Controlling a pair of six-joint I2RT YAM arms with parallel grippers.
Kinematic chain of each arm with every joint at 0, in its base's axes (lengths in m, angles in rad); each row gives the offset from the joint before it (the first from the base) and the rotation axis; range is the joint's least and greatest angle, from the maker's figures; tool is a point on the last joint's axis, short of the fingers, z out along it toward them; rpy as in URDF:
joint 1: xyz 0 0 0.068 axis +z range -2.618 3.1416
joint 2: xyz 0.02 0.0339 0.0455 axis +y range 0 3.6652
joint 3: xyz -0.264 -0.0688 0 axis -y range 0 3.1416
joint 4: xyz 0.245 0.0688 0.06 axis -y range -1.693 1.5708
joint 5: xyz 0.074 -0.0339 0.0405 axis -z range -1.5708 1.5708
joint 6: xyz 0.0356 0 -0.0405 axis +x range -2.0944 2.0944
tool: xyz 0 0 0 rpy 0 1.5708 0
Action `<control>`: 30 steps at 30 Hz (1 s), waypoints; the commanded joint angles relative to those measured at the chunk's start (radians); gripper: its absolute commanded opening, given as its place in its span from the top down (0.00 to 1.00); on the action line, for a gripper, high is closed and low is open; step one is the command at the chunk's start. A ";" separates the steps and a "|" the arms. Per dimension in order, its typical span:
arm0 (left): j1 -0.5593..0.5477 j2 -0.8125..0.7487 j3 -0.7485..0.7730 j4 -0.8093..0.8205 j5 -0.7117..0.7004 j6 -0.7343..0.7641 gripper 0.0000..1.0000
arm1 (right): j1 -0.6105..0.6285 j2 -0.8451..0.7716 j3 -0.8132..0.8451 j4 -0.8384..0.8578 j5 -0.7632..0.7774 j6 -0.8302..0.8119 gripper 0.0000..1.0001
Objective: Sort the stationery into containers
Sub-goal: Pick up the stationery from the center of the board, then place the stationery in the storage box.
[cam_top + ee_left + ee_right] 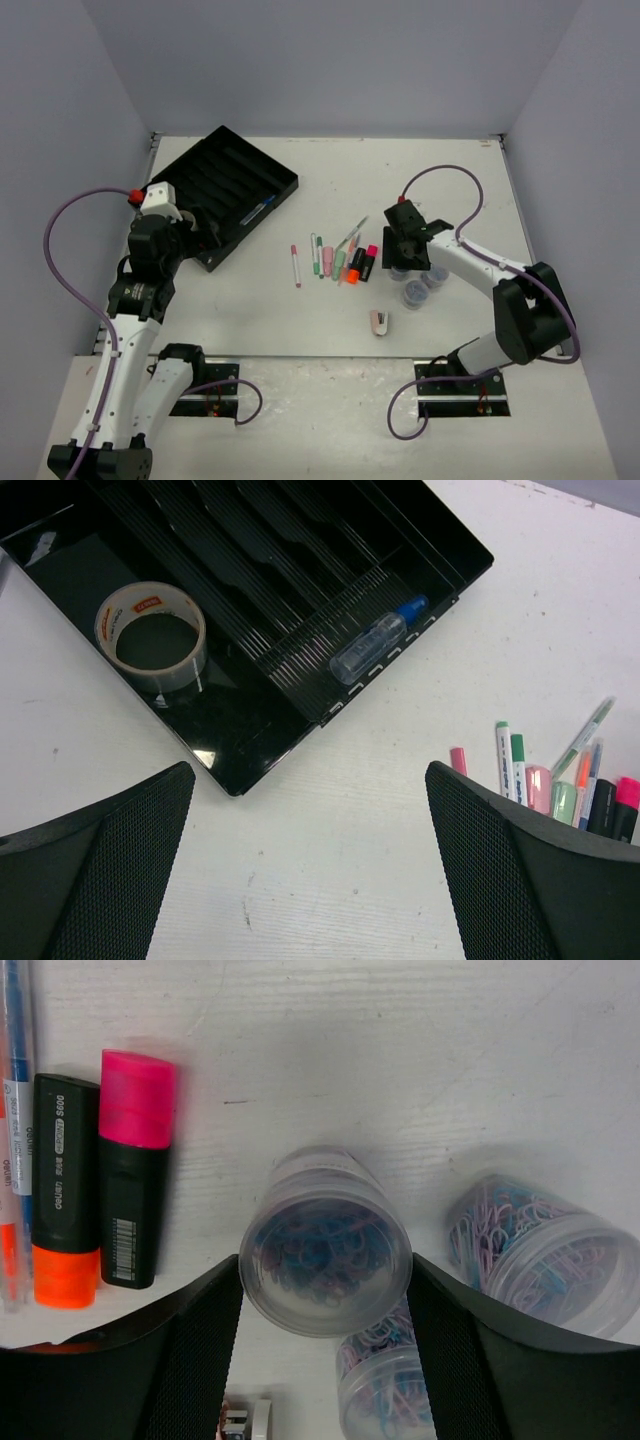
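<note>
My right gripper (405,250) (325,1345) is closing on a round clear jar of paper clips (325,1260), its fingers at both sides. Two more jars (540,1260) (385,1380) stand right beside it. Pens and markers (340,258) lie in a row left of the jars: a pink pen (295,265), green pens (318,255), and black highlighters with a pink cap (135,1170) and an orange cap (65,1190). The black divided tray (230,150) (250,540) holds a tape ring (150,640) and a blue-capped clear pen (372,645). My left gripper (195,232) (310,860) is open and empty, just off the tray's near corner.
A small pink-white stapler (380,321) lies on the table in front of the markers, and its edge shows in the right wrist view (245,1420). Grey walls close the table on three sides.
</note>
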 commanded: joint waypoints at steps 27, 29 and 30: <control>-0.005 0.002 -0.011 0.042 0.001 -0.001 0.00 | 0.103 0.200 0.627 0.090 -0.316 -0.156 0.87; -0.005 0.002 -0.011 0.042 -0.001 -0.001 0.00 | 0.124 0.301 0.800 0.074 -0.292 -0.172 0.87; -0.005 0.000 -0.011 0.042 -0.004 -0.001 0.00 | 0.132 0.363 0.894 0.062 -0.274 -0.179 0.87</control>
